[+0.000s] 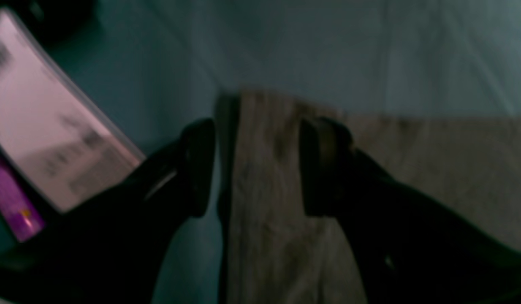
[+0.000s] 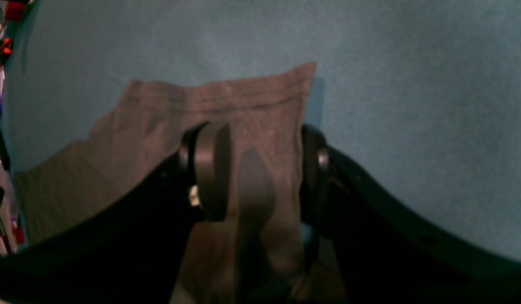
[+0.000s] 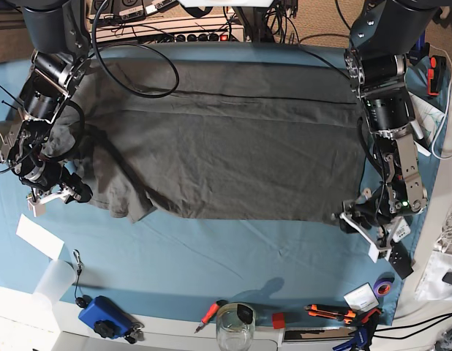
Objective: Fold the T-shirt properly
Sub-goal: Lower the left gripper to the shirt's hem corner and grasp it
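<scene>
T-shirt (image 3: 226, 157) lies spread flat on the teal surface (image 3: 211, 256), dark charcoal, wrinkled, filling most of the middle of the base view; long horizontal crease near its far edge. A black cable (image 3: 131, 69) loops over its far-left part.

Left hand (image 1: 256, 166): sits at the shirt's near corner on the base view's right side (image 3: 372, 223). Wrist view shows the fingers (image 1: 199, 166) spread wide, straddling the shirt's edge: one finger over bare cloth-covered surface, the other over the fabric. Cloth corner lies between them, not pinched. View is blurred, so contact with the fabric can't be confirmed.

Right hand (image 2: 264, 169): at the shirt's sleeve end on the base view's left (image 3: 54, 191). Fingers (image 2: 210, 169) also spread wide, a flap of fabric with a stitched hem lying between them. The pads are not closed on it; the far finger sits at the fabric's edge.

Bunching: shirt is rumpled and folded over itself near the right hand; the side by the left hand is flatter, with a straight edge.

Along the near edge of the surface: blue box (image 3: 105, 316), glass jar (image 3: 235, 325), red-handled tool (image 3: 209, 313), purple tape roll (image 3: 383, 287). White paper (image 3: 39, 238) lies near-left
</scene>
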Controlling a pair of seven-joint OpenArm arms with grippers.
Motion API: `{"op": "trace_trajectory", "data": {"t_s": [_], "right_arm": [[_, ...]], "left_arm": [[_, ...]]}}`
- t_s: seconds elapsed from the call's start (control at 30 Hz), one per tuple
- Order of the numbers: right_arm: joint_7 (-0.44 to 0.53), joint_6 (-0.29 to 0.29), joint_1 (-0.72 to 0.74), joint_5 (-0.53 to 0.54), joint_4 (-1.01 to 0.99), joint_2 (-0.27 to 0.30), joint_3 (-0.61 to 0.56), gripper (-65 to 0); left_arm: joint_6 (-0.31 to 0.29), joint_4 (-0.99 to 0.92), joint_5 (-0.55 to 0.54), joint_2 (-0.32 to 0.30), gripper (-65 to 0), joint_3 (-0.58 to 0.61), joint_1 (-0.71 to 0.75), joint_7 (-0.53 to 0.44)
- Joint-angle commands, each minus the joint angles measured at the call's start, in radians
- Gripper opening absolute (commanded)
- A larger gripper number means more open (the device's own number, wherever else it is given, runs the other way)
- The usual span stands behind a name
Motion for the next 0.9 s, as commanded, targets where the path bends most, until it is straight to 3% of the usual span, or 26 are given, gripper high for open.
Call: {"op": "trace_trajectory", "data": {"t_s": [0.0, 0.3, 0.57, 0.77, 0.87], "right_arm": [[-0.016, -0.005, 0.019, -0.013, 0.009, 0.014, 0.000, -39.5], [-0.016, -0.005, 0.019, -0.012, 0.009, 0.014, 0.000, -39.5], [-0.016, -0.004, 0.019, -0.012, 0.009, 0.014, 0.000, -39.5], [0.001, -0.004, 0.019, -0.012, 0.009, 0.014, 0.000, -40.6], [0.010, -0.004, 0.021, -0.010, 0.009, 0.014, 0.000, -50.3]], "left_arm": [[-0.003, 0.015, 0.003, -0.008, -32.8, -0.001, -0.027, -0.016], [0.024, -0.098, 0.065, -0.008, -32.8, 0.000, -0.024, -0.066], [0.023, -0.204, 0.079, -0.008, -33.4, 0.129, -0.024, -0.065], [0.059, -0.204, 0.064, -0.008, -46.4, 0.196, -0.031, 0.012], [0.060, -0.204, 0.058, -0.008, -54.5, 0.195, -0.034, 0.034]]}}
